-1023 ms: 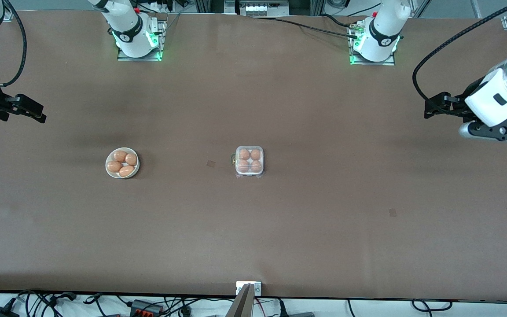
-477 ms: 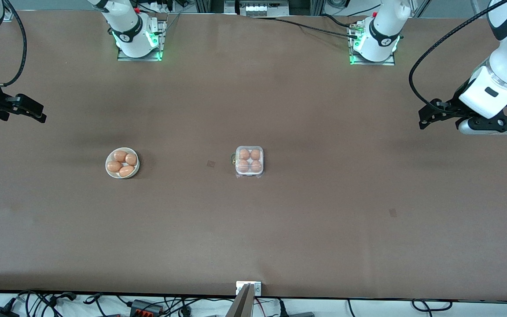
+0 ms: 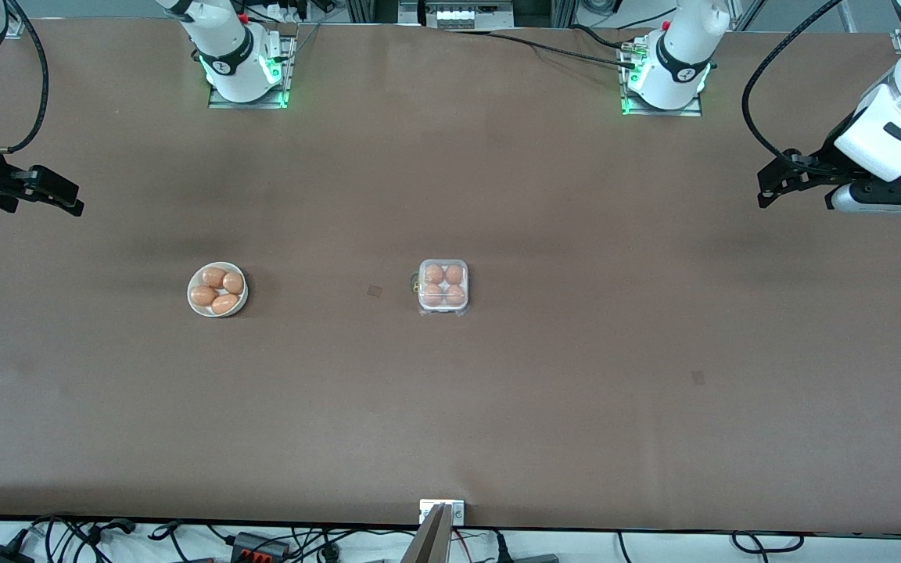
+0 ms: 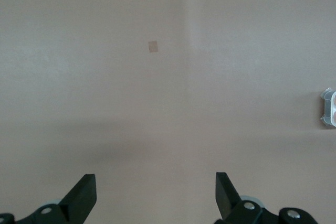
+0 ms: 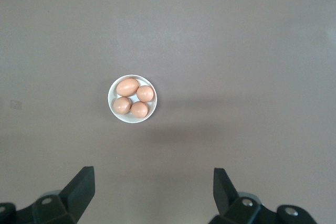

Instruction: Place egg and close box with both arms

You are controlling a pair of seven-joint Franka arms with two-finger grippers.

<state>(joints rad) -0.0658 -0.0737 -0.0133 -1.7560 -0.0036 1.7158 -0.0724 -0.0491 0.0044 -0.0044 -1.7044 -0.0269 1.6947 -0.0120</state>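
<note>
The box [image 3: 443, 287] is a small white carton near the table's middle, with four orange-brown eggs [image 3: 434, 274] in its cells and the clear lid seemingly down over them. Its edge shows in the left wrist view [image 4: 328, 107]. My left gripper [image 3: 767, 188] is open and empty, up in the air over the left arm's end of the table [image 4: 155, 192]. My right gripper [image 3: 71, 202] is open and empty, over the right arm's end [image 5: 152, 187].
A round white bowl [image 3: 193, 302] with several more eggs [image 3: 214, 277] stands toward the right arm's end and shows in the right wrist view [image 5: 149, 113]. Small tape marks [image 3: 375, 291] [image 3: 698, 378] lie on the brown table. A metal bracket [image 3: 441, 512] sits at the front edge.
My left arm has swung its hand a little toward the robots' bases, still open and empty. The right arm, box and bowl have not moved.
</note>
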